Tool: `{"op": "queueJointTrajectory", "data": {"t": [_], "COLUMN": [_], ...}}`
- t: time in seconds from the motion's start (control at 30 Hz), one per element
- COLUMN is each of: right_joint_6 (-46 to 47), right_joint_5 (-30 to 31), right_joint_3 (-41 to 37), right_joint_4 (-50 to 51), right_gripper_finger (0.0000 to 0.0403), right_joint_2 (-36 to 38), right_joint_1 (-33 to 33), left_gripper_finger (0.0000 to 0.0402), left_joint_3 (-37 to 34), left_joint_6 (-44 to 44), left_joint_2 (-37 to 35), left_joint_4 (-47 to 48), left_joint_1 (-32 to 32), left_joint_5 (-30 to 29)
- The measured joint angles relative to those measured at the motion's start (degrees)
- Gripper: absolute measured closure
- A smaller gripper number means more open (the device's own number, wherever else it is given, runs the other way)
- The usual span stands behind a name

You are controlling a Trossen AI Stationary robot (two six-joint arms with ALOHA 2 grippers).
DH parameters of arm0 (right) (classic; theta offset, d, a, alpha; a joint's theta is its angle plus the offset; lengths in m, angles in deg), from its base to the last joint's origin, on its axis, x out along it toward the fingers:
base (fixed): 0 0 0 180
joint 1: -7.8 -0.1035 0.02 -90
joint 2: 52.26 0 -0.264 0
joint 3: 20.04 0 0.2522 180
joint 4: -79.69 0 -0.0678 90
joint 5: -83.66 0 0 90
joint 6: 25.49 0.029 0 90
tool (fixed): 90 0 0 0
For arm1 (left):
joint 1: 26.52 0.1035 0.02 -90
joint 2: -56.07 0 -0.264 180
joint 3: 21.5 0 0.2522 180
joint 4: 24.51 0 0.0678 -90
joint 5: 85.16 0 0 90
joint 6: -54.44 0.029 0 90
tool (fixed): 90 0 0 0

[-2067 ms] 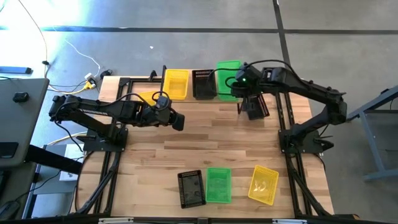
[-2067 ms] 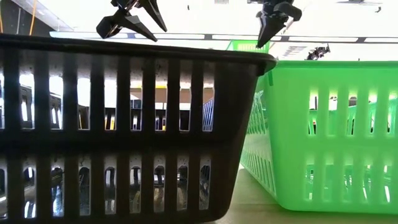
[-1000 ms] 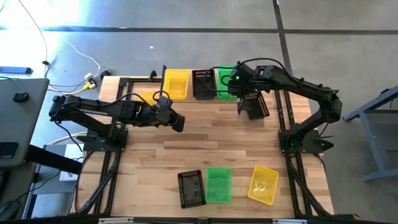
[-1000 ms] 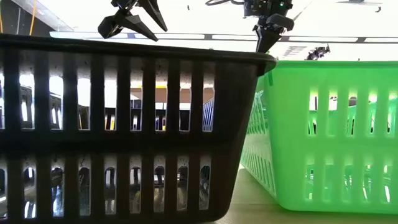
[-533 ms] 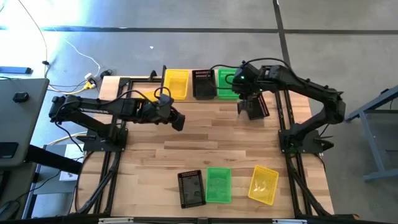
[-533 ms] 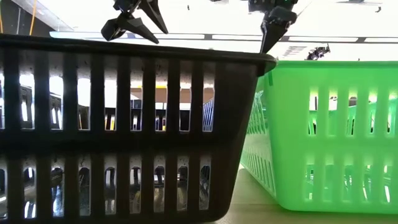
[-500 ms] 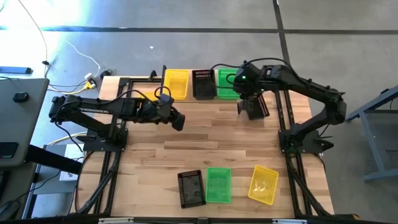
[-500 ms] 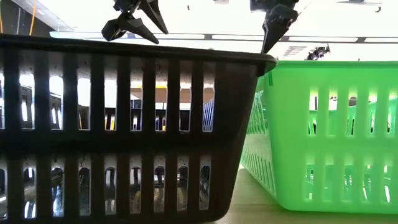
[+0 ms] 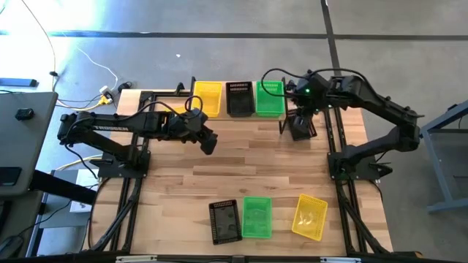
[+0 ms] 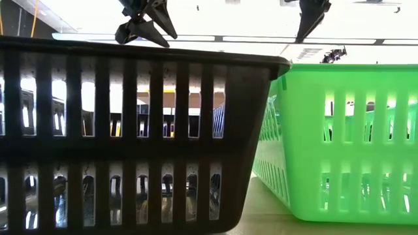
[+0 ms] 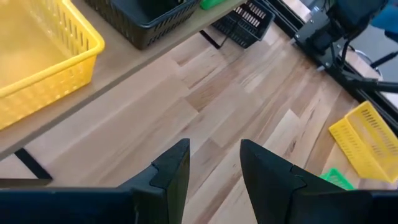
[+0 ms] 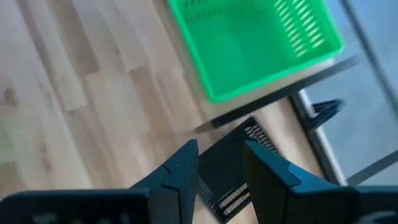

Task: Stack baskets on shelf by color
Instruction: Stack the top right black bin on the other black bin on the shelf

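On the shelf [image 9: 219, 115] at the table's far edge stand a yellow basket [image 9: 206, 98], a black basket [image 9: 240, 98] and a green basket [image 9: 270, 98], side by side on their bottoms. My right gripper [image 9: 298, 111] [image 12: 221, 177] hovers open just right of the green basket [image 12: 249, 43], above a black basket [image 12: 230, 180] lying on the table. My left gripper [image 9: 208, 140] [image 11: 214, 168] hovers open over bare table in front of the shelf. Near the front edge lie a black basket [image 9: 225, 220], a green basket [image 9: 257, 217] and a yellow basket [image 9: 310, 216].
The low view is filled by the near black basket [image 10: 130, 130] and green basket [image 10: 339, 137], with both grippers above them. Bare wood lies between the shelf and the front row of baskets. Dark frame rails [image 9: 338, 139] run along both table sides.
My right gripper has let go of the green basket, which now stands square on the shelf. It has then drawn up and toward the table's right edge. My left gripper has turned slightly in place.
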Motion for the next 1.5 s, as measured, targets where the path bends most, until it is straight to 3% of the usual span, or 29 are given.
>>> {"op": "queueJointTrajectory", "data": {"t": [0.3, 0.47, 0.8, 0.97, 1.2, 1.5], "right_joint_6": [4.98, 8.84, 8.25, 2.31, -6.42, -9.45], "right_joint_5": [-0.15, 5.10, 5.33, 1.02, 0.82, 1.71], "right_joint_3": [0.00, -1.09, -20.02, -28.13, -37.00, -44.38], "right_joint_4": [4.19, 9.03, -1.01, -8.36, -17.90, -22.24], "right_gripper_finger": [0.0309, 0.0311, 0.0311, 0.0311, 0.0311, 0.0311], "right_joint_2": [0.07, 0.56, 11.70, 15.30, 16.09, 16.09], "right_joint_1": [-3.02, -6.12, -8.48, -8.24, -8.26, -8.26], "left_gripper_finger": [0.0271, 0.0271, 0.0271, 0.0271, 0.0271, 0.0271], "left_joint_3": [0.00, 0.00, 0.00, 0.00, 0.00, -0.02], "left_joint_6": [2.59, 2.57, 1.54, 1.54, 1.56, 1.56], "left_joint_2": [0.00, 0.02, 0.00, 0.02, 0.01, 0.01], "left_joint_4": [0.02, 0.07, 0.09, 0.08, 0.09, 0.09], "left_joint_1": [0.00, 0.00, 0.00, 0.00, -0.01, -0.02], "left_joint_5": [0.07, 0.07, 0.80, 1.03, 1.03, 1.04]}}
